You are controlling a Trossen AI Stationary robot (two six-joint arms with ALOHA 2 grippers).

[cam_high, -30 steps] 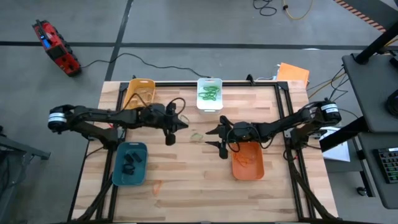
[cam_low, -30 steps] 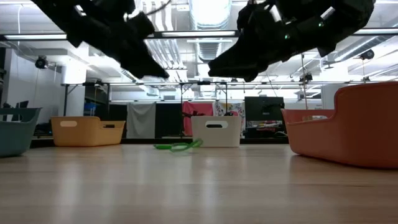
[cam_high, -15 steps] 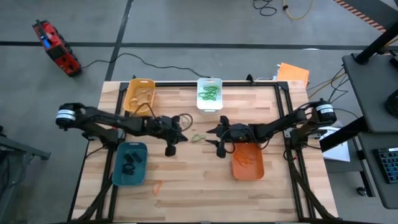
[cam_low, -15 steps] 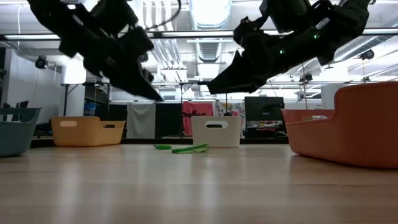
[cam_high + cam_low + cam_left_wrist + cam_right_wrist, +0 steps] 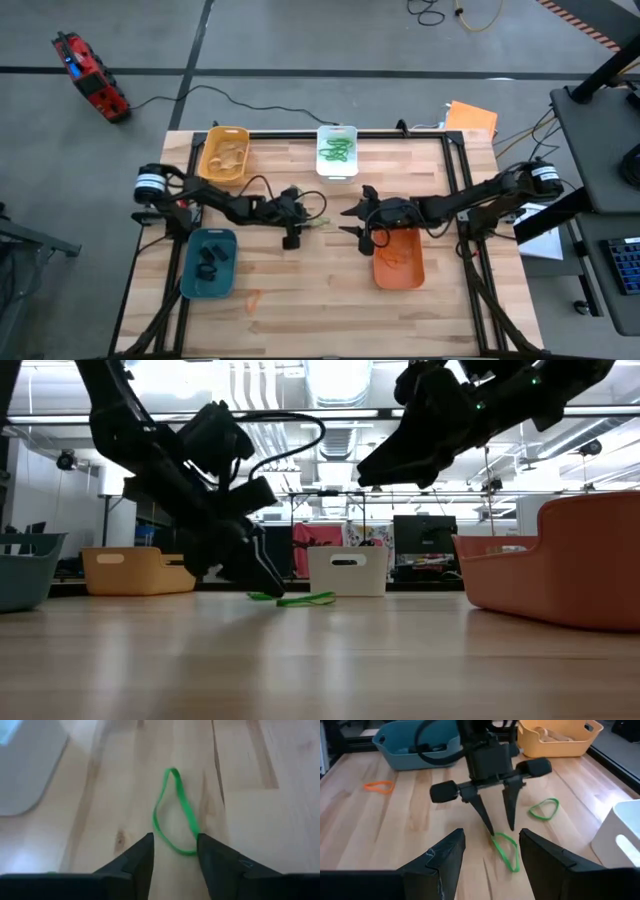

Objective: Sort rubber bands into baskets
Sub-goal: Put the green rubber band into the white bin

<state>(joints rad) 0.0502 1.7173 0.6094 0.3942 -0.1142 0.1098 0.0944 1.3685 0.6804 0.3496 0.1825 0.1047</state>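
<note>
So the left arm has dropped almost straight down to the bench (image 5: 300, 290) — a second ago its fingers were pressed shut up in the air, now the left end effector (image 5: 173, 851) is spread with its tips straddling one end of a green rubber band (image 5: 174, 812) lying flat on the wood, roughly mid-bench just in front of the white basket (image 5: 337, 150). Nothing pinched yet as far as I can see. A second green band (image 5: 544, 809) sits just beside it. The right end effector (image 5: 362, 212) hovers nearby above the bench, fingers spread and empty, next to the orange basket (image 5: 398, 258). These bands look feather-light and floppy, so I'd guess it'll squirm or fold when squeezed, and lying flat it gives almost nothing to bite on — best bet is probably closing across that near loop end so both strands bunch up between the tips. Room-wise it's a bit snug: the two arms are near each other at the middle, so lifting straight up before heading to the white basket seems safest. The teal basket (image 5: 209, 262) and a stray orange band (image 5: 252, 297) are well apart from the action, and the bench edges aren't close.
</note>
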